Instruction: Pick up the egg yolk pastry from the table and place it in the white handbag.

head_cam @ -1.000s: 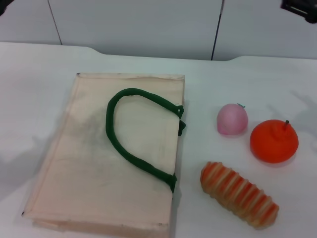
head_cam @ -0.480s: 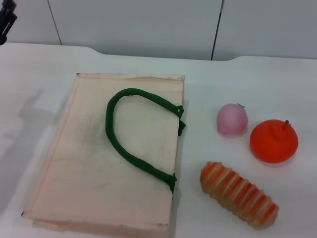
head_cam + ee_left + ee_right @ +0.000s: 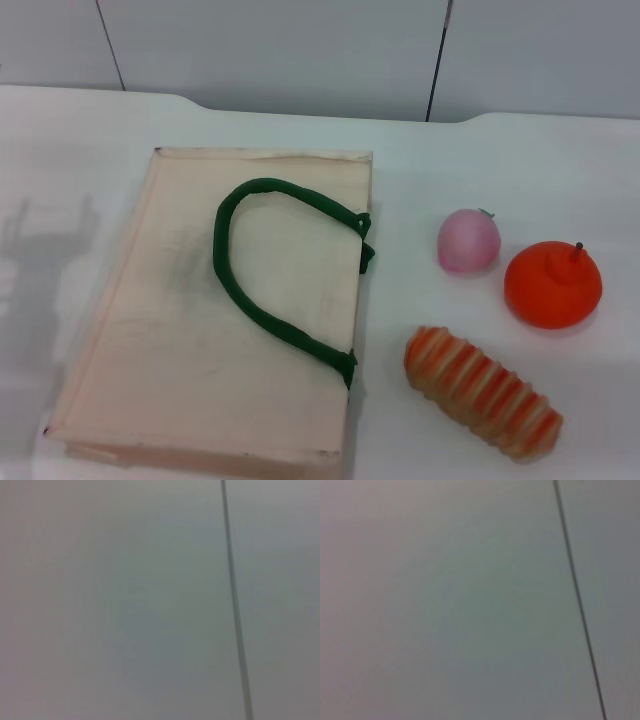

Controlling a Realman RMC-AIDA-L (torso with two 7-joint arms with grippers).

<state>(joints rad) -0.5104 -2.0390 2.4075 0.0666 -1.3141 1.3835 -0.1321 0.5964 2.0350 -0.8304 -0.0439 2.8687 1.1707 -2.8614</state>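
The white handbag (image 3: 200,320) lies flat on the table at the left of the head view, with its dark green rope handle (image 3: 270,275) curving over it. The egg yolk pastry is not in view in any frame. Neither gripper shows in the head view; only a faint arm shadow (image 3: 40,260) falls on the table left of the bag. Both wrist views show only a plain grey wall with a thin dark seam.
Right of the bag lie a pink round fruit (image 3: 468,241), an orange fruit (image 3: 552,284) and a long orange-and-cream striped bread (image 3: 482,392). The white table (image 3: 470,160) ends at a grey panelled wall (image 3: 270,50) behind.
One second ago the right arm's dark tip showed at the top right corner; half a second ago the left arm's tip showed at the top left. Both have left the view.
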